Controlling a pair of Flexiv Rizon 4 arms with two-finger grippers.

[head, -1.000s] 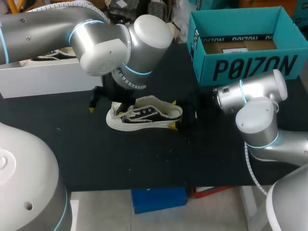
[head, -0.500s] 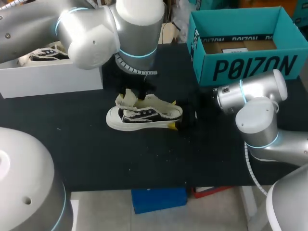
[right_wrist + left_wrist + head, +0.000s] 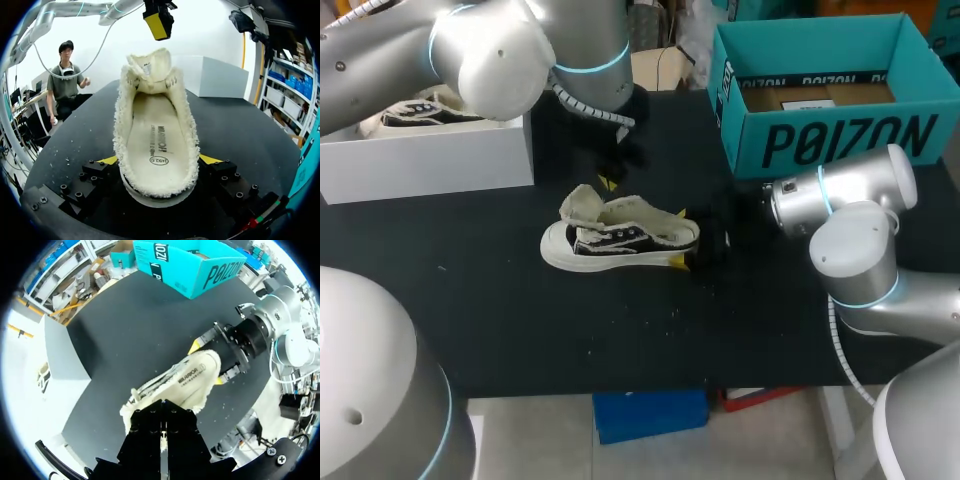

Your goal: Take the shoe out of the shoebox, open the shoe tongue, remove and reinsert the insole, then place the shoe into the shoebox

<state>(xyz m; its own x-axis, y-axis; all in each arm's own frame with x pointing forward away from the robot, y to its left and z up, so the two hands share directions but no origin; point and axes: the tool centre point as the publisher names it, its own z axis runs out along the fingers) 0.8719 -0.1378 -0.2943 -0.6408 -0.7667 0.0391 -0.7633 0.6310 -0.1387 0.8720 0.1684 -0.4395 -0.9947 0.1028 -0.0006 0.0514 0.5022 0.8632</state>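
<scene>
The right jaws pinch the heel of the shoe (image 3: pixel 620 238), which sits sole-down in the middle of the desk (image 3: pixel 620 340), its tongue (image 3: pixel 582 205) folded forward and the insole (image 3: pixel 157 135) bared. They should grip firmly while the insole comes out. The left jaws, pressed together and empty, hang just above the tongue; I judge they must spread, dip in and nip the insole's edge without snagging the fleecy lining. Farther off, a white box (image 3: pixel 430 165) and the shoebox (image 3: pixel 830 130) stand well apart from the shoe.

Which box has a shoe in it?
The white shoebox at the table's left: a black-and-white sneaker lies inside it. The teal box holds only brown cardboard, no shoe.
</scene>
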